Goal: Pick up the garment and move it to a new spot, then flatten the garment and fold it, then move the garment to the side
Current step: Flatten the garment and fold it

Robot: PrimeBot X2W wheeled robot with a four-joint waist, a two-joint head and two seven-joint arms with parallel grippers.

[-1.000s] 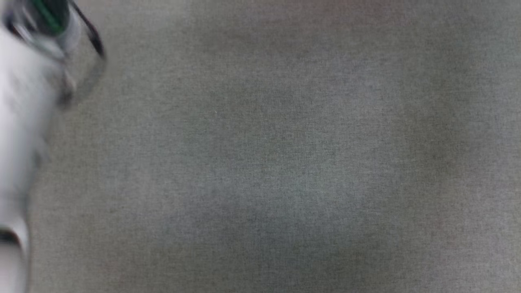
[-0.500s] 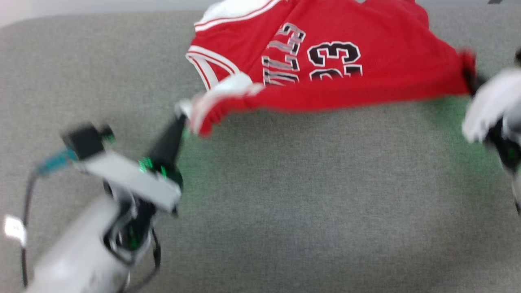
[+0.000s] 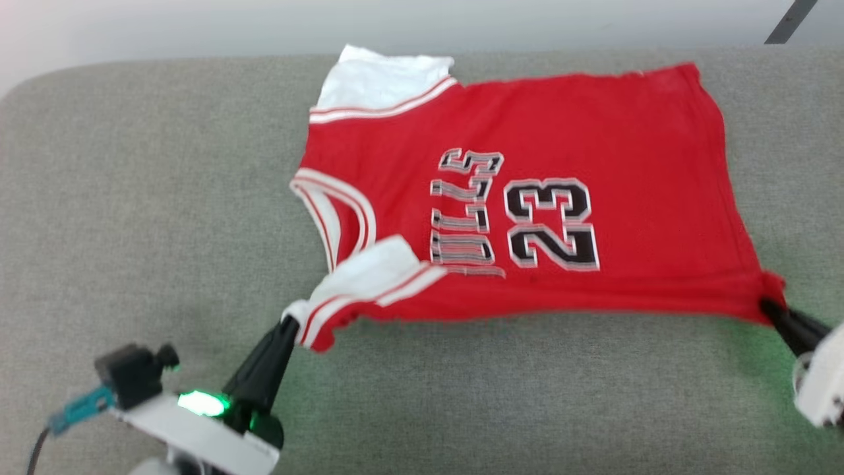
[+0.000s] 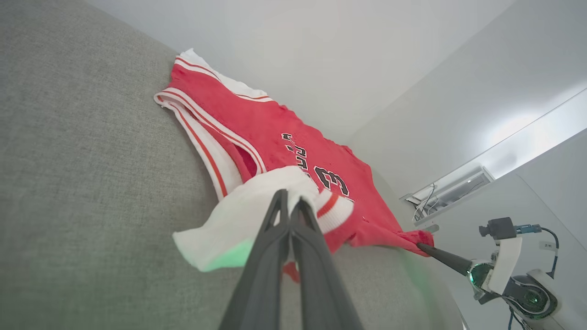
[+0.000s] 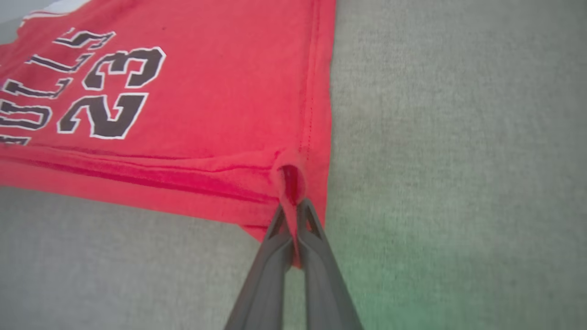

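Lying print-up toward the far edge of the tabletop (image 3: 132, 165), the garment (image 3: 593, 152) is pinched at its near sleeve (image 3: 369, 270) by the left hand (image 3: 289, 325) and near hem corner (image 3: 765, 287) by the right hand (image 3: 769, 306), both clamped shut; an uneven tug could slip either thin pinch and rumple it.

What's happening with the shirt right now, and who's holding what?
The robot has the red BULLS 23 jersey spread print-up and mostly flat on the grey fabric surface. Its left tool is shut on the near white sleeve. Its right tool is shut on the near hem corner, so the near edge is stretched between them. No fold has been made yet.
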